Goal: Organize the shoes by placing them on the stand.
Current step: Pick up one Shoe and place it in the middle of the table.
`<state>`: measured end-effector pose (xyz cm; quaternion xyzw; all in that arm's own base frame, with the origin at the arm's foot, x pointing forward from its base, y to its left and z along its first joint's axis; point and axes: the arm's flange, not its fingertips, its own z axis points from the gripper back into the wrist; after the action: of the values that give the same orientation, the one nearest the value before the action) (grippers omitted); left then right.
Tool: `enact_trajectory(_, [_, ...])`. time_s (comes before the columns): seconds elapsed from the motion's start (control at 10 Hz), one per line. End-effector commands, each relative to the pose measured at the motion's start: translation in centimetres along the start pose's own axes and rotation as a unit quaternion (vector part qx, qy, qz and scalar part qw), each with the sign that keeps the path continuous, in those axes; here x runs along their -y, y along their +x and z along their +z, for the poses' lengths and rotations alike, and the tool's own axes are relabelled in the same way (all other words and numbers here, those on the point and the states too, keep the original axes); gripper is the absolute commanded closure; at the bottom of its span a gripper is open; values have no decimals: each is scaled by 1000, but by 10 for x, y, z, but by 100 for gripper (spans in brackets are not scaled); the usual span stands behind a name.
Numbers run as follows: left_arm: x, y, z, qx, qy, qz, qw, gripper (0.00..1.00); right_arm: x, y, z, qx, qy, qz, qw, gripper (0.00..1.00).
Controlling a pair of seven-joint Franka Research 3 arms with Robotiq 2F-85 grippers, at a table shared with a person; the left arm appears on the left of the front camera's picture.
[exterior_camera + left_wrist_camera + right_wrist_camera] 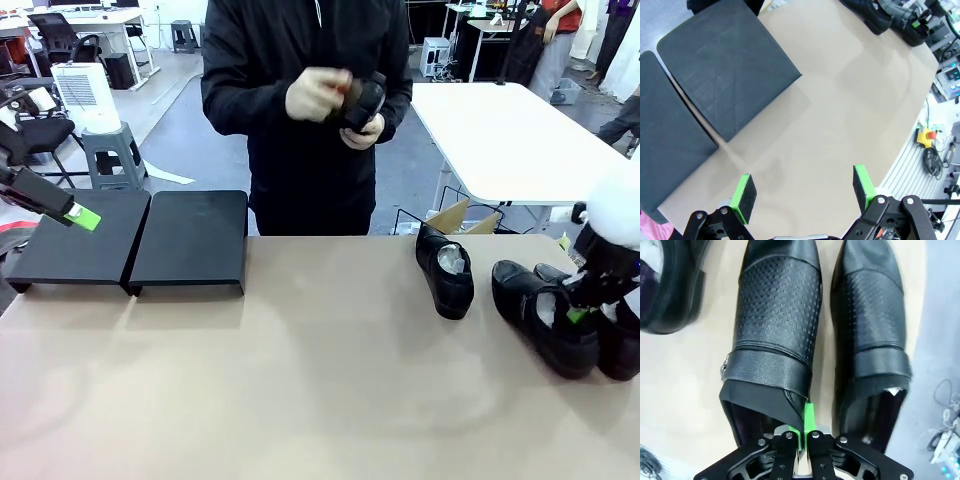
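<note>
Three glossy black shoes lie at the table's right: one apart and a pair side by side. My right gripper is shut on the rim of the pair's left shoe, its green pads pinching the side wall by the strap; the neighbouring shoe lies close beside it. The stand, two flat black sections, sits at the table's far left with nothing on it. My left gripper hovers open over the stand's left section. The person holds another shoe in one hand and a brush-like thing in the other at chest height.
The person stands at the far edge, behind the table's middle. Bare tan tabletop stretches between the stand and the shoes. A white table and a grey stool with a white appliance stand beyond.
</note>
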<state>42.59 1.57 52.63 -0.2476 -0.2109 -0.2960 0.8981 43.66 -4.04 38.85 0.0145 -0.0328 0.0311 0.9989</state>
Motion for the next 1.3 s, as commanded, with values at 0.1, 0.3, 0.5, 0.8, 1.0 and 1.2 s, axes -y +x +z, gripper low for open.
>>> enact_trajectory(0.1, [-1,0,2,5,-8,-5,1000,0,-6,-52,88,112,52,-16,992,100])
enact_trajectory(0.3, [-1,0,2,5,-8,-5,1000,0,-3,-26,68,74,21,-18,997,100])
enact_trajectory(0.5, [-1,0,2,5,-8,-5,1000,0,-3,-26,68,74,21,-18,997,100])
enact_trajectory(0.8, [-1,0,2,5,-8,-5,1000,0,-80,-77,106,113,13,-4,993,100])
enact_trajectory(1.0, [-1,0,2,5,-8,-5,1000,0,-129,-114,130,135,10,0,991,100])
enact_trajectory(1.2, [-1,0,2,5,-8,-5,1000,0,-175,-127,123,78,67,22,994,100])
